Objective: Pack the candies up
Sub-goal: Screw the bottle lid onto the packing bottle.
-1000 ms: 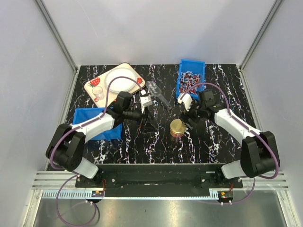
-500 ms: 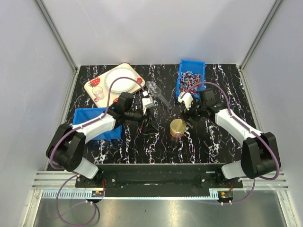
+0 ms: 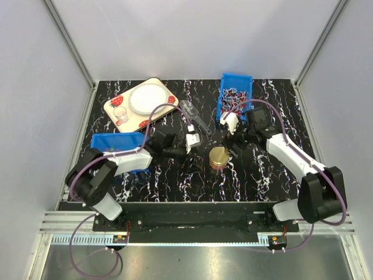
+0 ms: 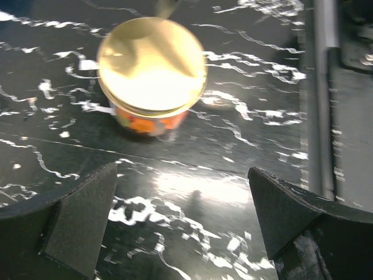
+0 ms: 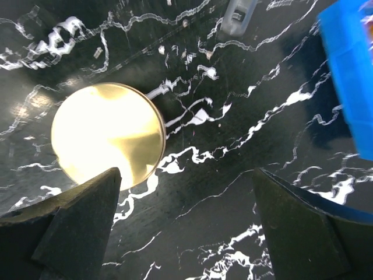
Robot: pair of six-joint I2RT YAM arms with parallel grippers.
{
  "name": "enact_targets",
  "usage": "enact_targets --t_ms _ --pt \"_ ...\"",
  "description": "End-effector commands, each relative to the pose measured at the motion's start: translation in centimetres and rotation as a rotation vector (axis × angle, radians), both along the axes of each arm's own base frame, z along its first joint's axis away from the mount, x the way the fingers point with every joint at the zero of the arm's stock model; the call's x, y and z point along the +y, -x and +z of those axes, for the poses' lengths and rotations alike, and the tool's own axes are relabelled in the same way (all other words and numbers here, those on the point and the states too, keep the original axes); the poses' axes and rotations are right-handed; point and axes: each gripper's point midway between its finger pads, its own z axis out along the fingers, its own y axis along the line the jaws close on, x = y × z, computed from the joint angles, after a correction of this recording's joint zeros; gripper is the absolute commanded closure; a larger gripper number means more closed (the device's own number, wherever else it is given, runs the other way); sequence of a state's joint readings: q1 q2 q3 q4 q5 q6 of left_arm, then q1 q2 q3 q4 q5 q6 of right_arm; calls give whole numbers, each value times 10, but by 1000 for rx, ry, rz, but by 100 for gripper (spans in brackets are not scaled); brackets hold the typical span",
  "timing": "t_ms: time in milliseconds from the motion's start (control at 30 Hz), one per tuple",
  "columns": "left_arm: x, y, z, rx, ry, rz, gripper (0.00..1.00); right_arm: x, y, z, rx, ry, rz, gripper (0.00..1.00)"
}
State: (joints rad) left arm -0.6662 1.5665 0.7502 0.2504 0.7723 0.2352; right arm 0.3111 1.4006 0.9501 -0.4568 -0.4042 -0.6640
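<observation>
A small glass jar with a shut gold lid [image 3: 219, 156] stands near the table's middle. In the left wrist view the jar [image 4: 151, 67] is blurred, and orange and green candies [image 4: 148, 122] show through the glass under the lid. My left gripper [image 3: 194, 161] is open and empty, just left of the jar; the table shows between its fingers [image 4: 186, 224]. My right gripper [image 3: 234, 147] is open and empty, just right of the jar and behind it. In the right wrist view the gold lid [image 5: 105, 137] lies by the gripper's [image 5: 189, 230] left finger.
A blue bin of wrapped sweets [image 3: 234, 96] stands at the back right, its corner in the right wrist view [image 5: 349, 76]. Another blue bin [image 3: 116, 146] sits under my left arm. A cream tray [image 3: 141, 102] with a white plate is back left. A clear plastic piece [image 3: 195, 116] lies mid-back.
My left gripper has moved a little right and down, closer to the jar. The right gripper has hardly moved.
</observation>
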Motion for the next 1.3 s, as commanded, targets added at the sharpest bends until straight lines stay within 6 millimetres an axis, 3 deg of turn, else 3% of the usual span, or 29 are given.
enact_targets --t_ms 0,267,500,833,1267 --pt "-18 -26 -3 -91 34 89 1 8 5 55 -82 -83 21 1" --pt "-37 -34 -36 -108 70 142 1 8 24 60 -70 -112 36 0" --pt "-47 -34 -48 -167 169 171 1 5 36 53 -47 -109 34 0" --pt "-64 -20 -57 -322 245 117 1 3 30 30 6 -81 5 1" --pt "-75 -38 -59 -376 264 145 1 2 33 9 47 -66 1 2"
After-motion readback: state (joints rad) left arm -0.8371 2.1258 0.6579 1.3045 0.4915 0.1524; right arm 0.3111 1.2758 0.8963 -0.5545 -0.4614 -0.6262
